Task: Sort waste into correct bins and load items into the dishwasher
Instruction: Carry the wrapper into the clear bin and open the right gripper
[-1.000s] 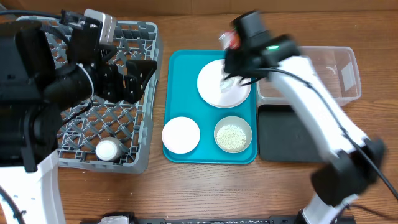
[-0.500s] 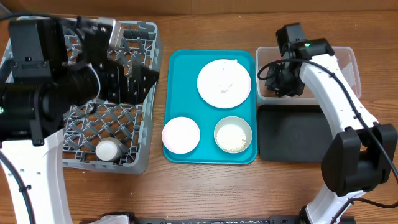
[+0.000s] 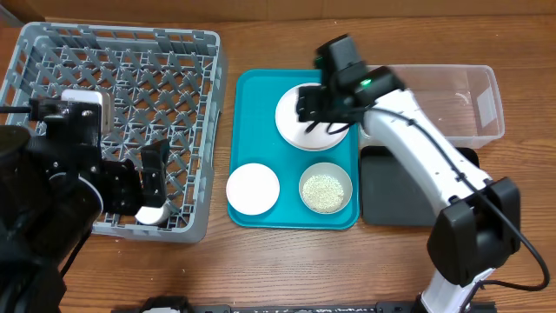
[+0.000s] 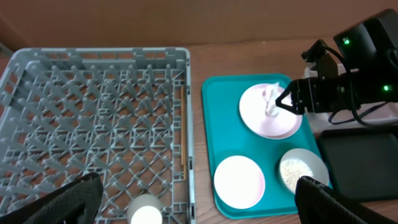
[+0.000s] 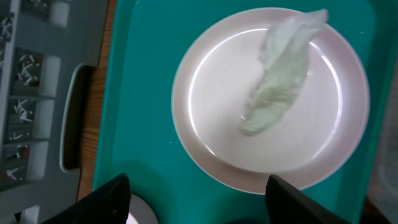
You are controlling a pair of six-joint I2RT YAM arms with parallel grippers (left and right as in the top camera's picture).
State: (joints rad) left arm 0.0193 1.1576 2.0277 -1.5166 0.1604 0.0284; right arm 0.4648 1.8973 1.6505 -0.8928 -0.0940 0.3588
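The white-pinkish plate [image 3: 291, 123] lies on the teal tray with a strip of white tissue [image 5: 280, 74] on it. My right gripper [image 3: 314, 113] hovers open just above the plate [image 5: 211, 112], holding nothing. In front of the plate are a pinkish-white bowl [image 3: 253, 188] and a grey-green bowl [image 3: 326, 189] holding rice grains [image 4: 295, 174]. The white cup [image 3: 152, 211] stands in the near corner of the grey dishwasher rack [image 3: 130, 69]. My left gripper [image 3: 149, 178] is wide open and empty above the rack's near edge.
The clear tub [image 3: 452, 100] stands at the back right, partly behind my right arm. The black tray [image 3: 391, 191] lies in front of it. The teal tray [image 3: 261, 96] sits between the rack and the bins.
My right gripper went from the plate to the clear tub and back above the plate, its jaws opening. My left arm drew back from the rack's far side to its near edge.
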